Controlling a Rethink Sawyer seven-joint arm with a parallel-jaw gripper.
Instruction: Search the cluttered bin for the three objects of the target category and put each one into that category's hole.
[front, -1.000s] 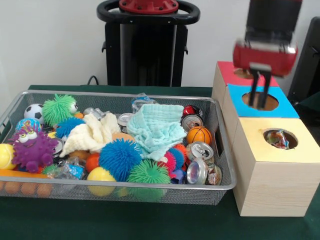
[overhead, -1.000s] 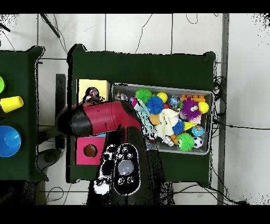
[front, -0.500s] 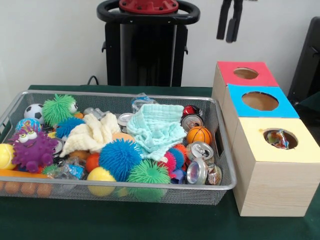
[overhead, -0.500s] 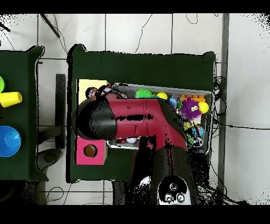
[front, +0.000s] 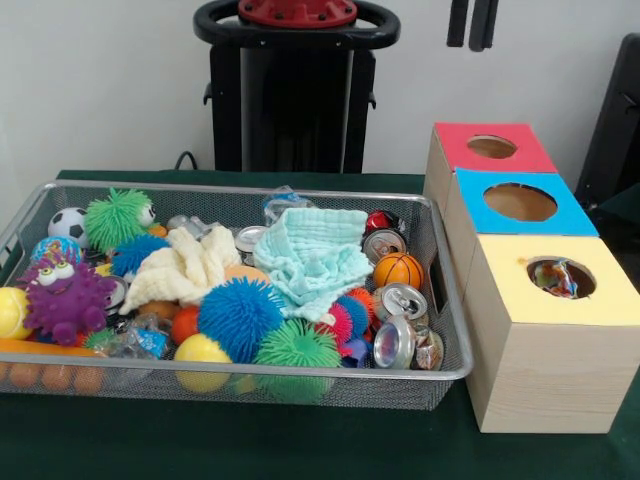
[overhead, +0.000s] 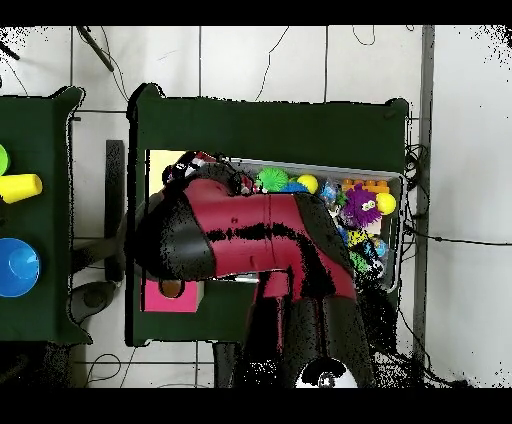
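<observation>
Only two dark gripper (front: 474, 22) tips in sight at the top edge of the front view, hanging high above the red box (front: 487, 150); narrow gap between them, nothing held, though whether open or shut cannot be told. Plenty of free air between those tips and everything on the table.

Wire bin (front: 447, 305) crammed rim to rim: pale green cloth (front: 312, 255) heaped in the middle, cream cloth (front: 186, 266) to its left, blue spiky ball (front: 239, 317) and green spiky ball (front: 296, 345) near the front rim, purple monster toy (front: 66, 296) at the left end, small basketball (front: 398, 269) and several cans (front: 397, 322) crowded against the right wall. Hardly any bare mesh inside.

Just beside the bin's right wall, three boxes in a row, touching one another: red farthest back, blue box (front: 520, 205) in the middle, yellow box (front: 553, 320) nearest the front. Something colourful visible down the yellow box's hole (front: 558, 277); the other two holes showing only bare interior.

From overhead, red and black arm (overhead: 250, 245) spread across part of the bin and boxes, leaving the purple monster toy and other toys uncovered. Bare green table (front: 250, 440) in front of the bin.
</observation>
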